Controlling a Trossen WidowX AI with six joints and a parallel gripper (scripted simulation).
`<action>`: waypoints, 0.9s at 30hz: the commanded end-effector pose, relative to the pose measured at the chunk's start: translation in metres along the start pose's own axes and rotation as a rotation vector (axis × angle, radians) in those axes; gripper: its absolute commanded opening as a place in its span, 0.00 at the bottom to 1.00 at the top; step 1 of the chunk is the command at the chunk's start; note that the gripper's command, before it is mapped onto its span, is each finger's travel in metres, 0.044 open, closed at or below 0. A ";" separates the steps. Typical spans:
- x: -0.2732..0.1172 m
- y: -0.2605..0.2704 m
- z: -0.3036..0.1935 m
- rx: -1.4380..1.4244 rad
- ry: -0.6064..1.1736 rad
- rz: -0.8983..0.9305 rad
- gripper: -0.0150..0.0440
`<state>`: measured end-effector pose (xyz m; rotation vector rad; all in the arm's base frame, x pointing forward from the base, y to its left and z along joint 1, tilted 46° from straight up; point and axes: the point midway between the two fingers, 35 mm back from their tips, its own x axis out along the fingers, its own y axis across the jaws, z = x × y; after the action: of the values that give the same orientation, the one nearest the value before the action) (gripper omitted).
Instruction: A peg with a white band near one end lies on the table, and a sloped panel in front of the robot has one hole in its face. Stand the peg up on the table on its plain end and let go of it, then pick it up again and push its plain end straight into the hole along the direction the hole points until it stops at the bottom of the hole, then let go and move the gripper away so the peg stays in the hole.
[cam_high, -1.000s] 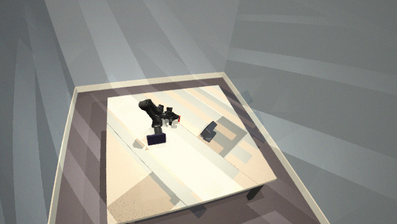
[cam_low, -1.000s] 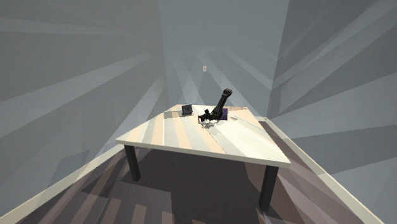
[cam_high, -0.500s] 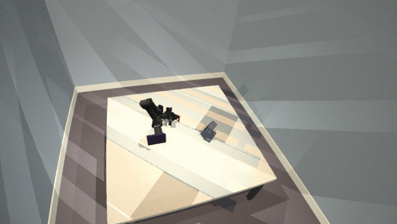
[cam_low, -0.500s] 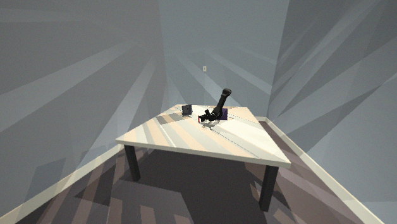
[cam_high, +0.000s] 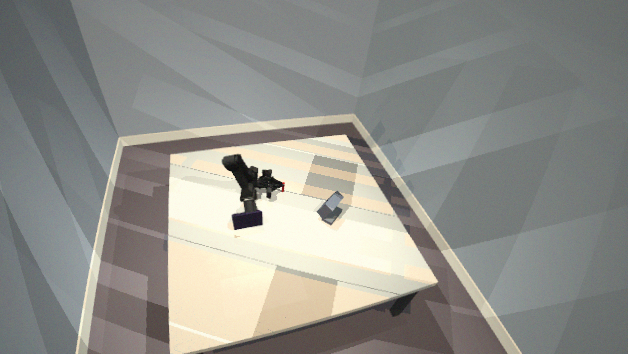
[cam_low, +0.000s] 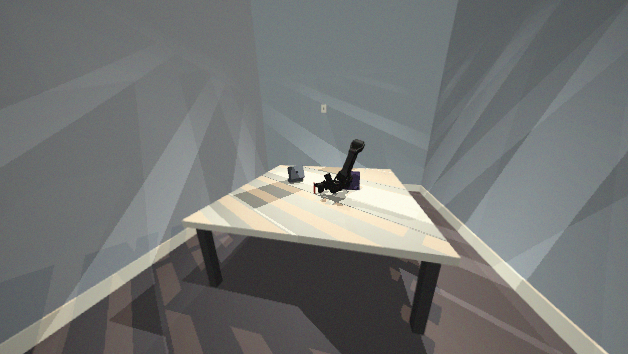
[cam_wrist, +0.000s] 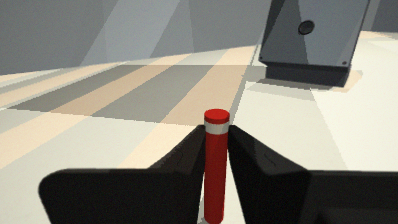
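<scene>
A pale, striped table (cam_high: 220, 295) (cam_low: 320, 215) stands on dark legs, a blue-gray wall behind it. The table is the landmark for what follows. Near the middle of its width in the exterior view, a black six-joint arm (cam_high: 240, 177) (cam_low: 350, 160) rises from a dark purple base (cam_high: 247, 220) (cam_low: 355, 181), its upper part leaning up and its forearm folded low over the tabletop. Well apart from the arm, set in from the table's edges, sits a gray sloped panel (cam_high: 330, 207) (cam_low: 296, 173) (cam_wrist: 312, 42). Its face bears one round dark hole (cam_wrist: 306, 27), with nothing in it. Between arm and panel there is open tabletop, crossed by bands of light and shade. The gripper (cam_high: 281, 185) (cam_low: 316, 188) (cam_wrist: 216, 131) reaches out above the table, its two black fingers clamped on a slim red peg (cam_high: 283, 187) (cam_low: 314, 188) (cam_wrist: 215, 170). The peg is held upright, white band and red tip uppermost, the plain end downward. Whether that lower end touches the table, I cannot tell. Smallest is a pale wall plate (cam_low: 323, 108), high beyond the table.
</scene>
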<state>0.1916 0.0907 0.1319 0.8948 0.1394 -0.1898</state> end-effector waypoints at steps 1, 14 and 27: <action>-0.001 0.001 -0.002 0.000 0.001 0.000 0.34; -0.001 0.002 -0.004 0.006 -0.019 -0.002 0.34; -0.001 0.004 -0.004 0.008 -0.038 -0.004 0.34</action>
<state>0.1909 0.0943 0.1332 0.8981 0.1025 -0.2124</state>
